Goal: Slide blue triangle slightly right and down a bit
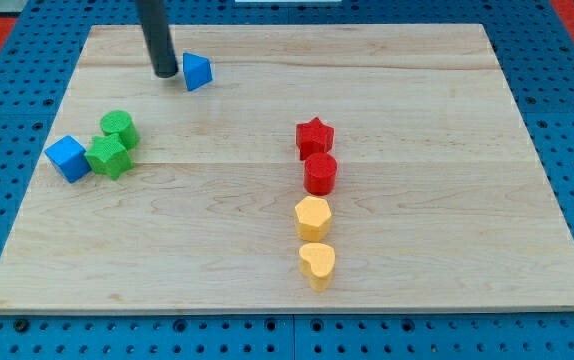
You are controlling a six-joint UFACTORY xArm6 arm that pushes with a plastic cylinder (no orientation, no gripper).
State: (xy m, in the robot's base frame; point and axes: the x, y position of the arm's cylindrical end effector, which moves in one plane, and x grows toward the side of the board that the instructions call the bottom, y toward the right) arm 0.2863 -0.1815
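Note:
The blue triangle (197,71) lies on the wooden board (417,120) near the view's top left. My tip (165,73) rests on the board just left of the triangle, a small gap between them. The dark rod rises from it out of the view's top.
A blue cube (68,158), a green star (109,156) and a green cylinder (120,128) cluster at the view's left. A red star (315,137), a red cylinder (320,173), a yellow hexagon (313,217) and a yellow heart (318,263) form a column in the middle.

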